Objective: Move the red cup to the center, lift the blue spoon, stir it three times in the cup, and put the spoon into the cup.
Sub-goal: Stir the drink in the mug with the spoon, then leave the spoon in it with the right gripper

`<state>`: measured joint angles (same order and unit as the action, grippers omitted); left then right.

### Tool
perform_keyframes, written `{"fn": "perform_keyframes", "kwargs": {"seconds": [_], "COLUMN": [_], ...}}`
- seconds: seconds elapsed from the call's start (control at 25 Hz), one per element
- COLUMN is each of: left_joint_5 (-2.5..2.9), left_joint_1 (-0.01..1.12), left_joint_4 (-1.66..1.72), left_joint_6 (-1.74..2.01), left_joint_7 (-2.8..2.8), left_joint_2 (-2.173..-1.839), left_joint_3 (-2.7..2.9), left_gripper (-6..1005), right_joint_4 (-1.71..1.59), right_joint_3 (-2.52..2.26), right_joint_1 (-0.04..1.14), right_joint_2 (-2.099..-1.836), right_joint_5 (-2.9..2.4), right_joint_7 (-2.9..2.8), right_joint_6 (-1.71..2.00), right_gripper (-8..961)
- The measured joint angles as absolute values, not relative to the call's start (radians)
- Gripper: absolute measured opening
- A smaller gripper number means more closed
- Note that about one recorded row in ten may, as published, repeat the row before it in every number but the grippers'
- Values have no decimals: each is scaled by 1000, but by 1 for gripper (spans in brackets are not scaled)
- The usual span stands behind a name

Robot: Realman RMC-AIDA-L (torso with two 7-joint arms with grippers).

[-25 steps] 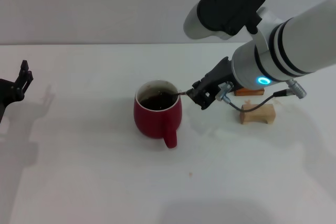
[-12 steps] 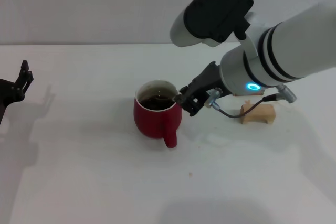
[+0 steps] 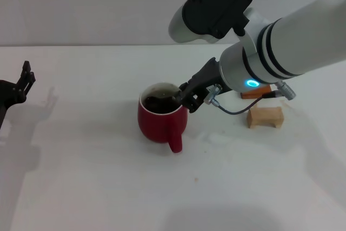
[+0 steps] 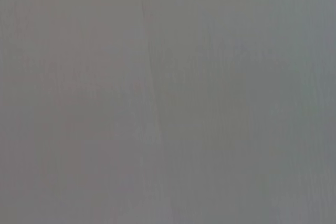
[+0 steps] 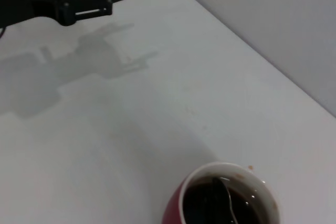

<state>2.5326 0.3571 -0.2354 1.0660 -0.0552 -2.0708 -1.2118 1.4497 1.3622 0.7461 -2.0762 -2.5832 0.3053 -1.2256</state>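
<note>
With the dark red rounded ceramic mug (image 3: 162, 118) already mid-frame in the head view, the right gripper (image 3: 188, 97) pinches the slim blue spoon (image 5: 224, 196) over its rim, bowl dipped in dark liquid, so stirring looks underway and release remains; the left gripper (image 3: 21, 82), at the left edge, sits idle.

Cup (image 3: 162, 120) mid-table w/ spoon (image 5: 227, 196) in it, right gripper (image 3: 186, 98) at rim, blocks (image 3: 265, 117) right, left gripper (image 3: 21, 79) prob. parked far left.
</note>
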Motion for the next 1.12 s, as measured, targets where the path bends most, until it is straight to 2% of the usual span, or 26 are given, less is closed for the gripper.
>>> {"fn": "perform_keyframes", "kwargs": {"seconds": [1.12], "left_joint_5": [2537], "left_joint_1": [374], "left_joint_4": [-232], "left_joint_6": [1045], "left_joint_7": [-55], "left_joint_2": [-2069], "left_joint_3": [-1212], "left_gripper": [846], "right_joint_4": [1463], "right_joint_3": [1362], "right_joint_1": [738], "right_joint_2": [-2079], "right_joint_5": [-2529], "right_joint_7": [313], "right_joint_6": [-1265], "right_gripper": [133]}}
